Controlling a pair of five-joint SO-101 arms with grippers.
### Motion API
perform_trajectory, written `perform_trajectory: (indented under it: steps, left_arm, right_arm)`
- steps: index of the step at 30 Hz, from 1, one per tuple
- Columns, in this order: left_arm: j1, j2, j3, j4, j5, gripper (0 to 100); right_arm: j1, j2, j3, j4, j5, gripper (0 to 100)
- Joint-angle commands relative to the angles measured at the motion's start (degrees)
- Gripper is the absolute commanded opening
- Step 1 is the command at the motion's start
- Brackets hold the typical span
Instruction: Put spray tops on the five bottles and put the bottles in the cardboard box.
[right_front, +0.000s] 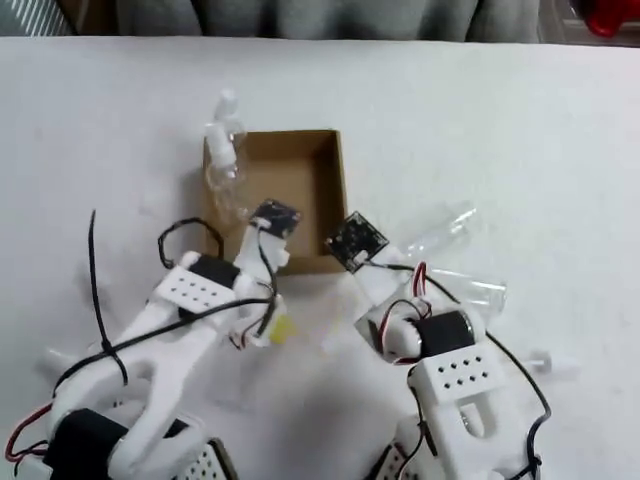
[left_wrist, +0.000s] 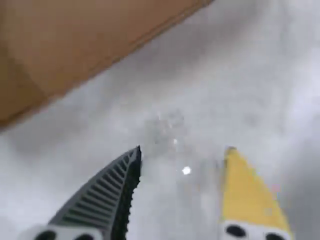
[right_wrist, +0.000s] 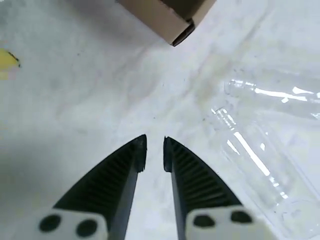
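Left wrist view: what sits between the fingers?

A clear plastic item (left_wrist: 169, 127), too blurred to call bottle or spray top, lies on the white table (left_wrist: 260, 75) just ahead of the left gripper (left_wrist: 183, 150). The black and yellow fingers stand wide apart on either side of it, not touching it.

And the brown cardboard box (left_wrist: 75, 45)?

Just beyond that gripper, past the item. In the high view, two clear bottles with white spray tops lean at the box wall farthest from the gripper. I cannot tell if they are inside.

The other arm?

The right gripper (right_wrist: 154, 142) hovers above the table, its black fingers drawn to a narrow slit with nothing between them. Two uncapped clear bottles (right_wrist: 250, 150) lie just beside it, with the box corner ahead.

Which step, then?

I judge it a pickup by the left arm, early in the task: two bottles are capped, the others are not. Next, the fingers should lower around the item and close gently, since thin plastic slips. The right gripper must open before taking a bottle.
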Motion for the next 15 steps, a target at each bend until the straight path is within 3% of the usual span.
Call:
perform_trajectory:
  steps: [1,11,15]
  left_arm:
    - [-1.27,0.04,-4.48,0.35,-8.88,16]
    - [-1.27,0.04,-5.01,2.37,-9.58,14]
    - [-3.47,0.04,-9.41,8.09,-10.99,21]
  right_arm:
    - [0.48,0.22,-0.53,-0.84,0.09,3.5]
    - [0.48,0.22,-0.53,-0.84,0.09,3.5]
    - [0.40,0.31,-0.53,-0.84,0.09,3.5]
